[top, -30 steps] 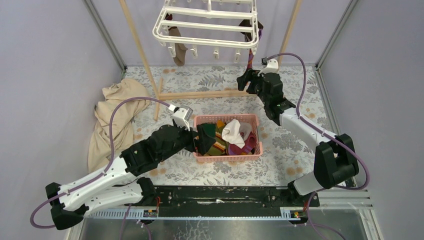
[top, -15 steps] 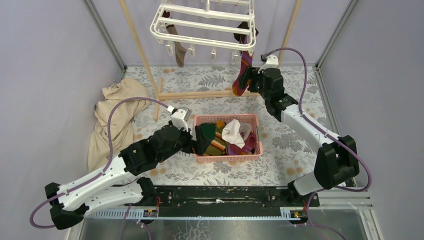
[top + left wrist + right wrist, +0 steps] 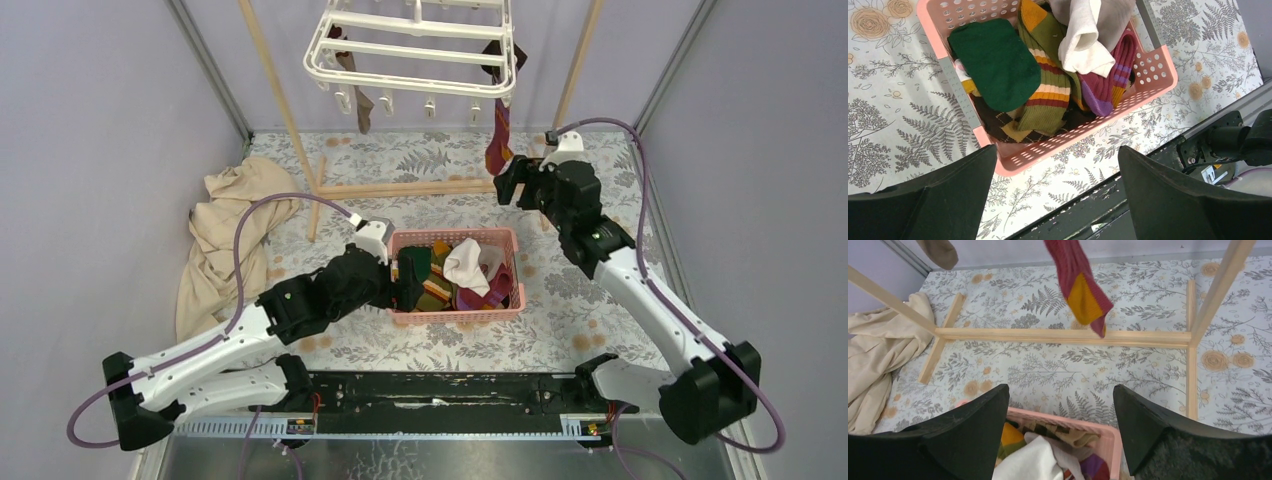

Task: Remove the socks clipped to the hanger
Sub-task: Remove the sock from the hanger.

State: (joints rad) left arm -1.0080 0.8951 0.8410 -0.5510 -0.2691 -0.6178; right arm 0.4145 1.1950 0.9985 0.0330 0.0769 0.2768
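Covering the table (image 3: 330, 345) between lilac walls (image 3: 100, 120) lies fern-print cloth (image 3: 420, 200); left fingers (image 3: 923, 205) and right fingers (image 3: 963, 435) gape empty.

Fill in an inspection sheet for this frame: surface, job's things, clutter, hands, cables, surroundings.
Surface: floral-print table, cover lying flat.
Job's things: white hanger hangs above the table's far end; a brown sock and a maroon sock hang clipped to it; other socks lie in the pink basket.
Clutter: beige cloth heaped at the left.
Hands: left hand open, empty, at the basket's left end; right hand open, empty, near the maroon sock, not holding it.
Cables: purple cable arcing off each arm; no snag seen.
Surroundings: wooden frame, lilac walls.
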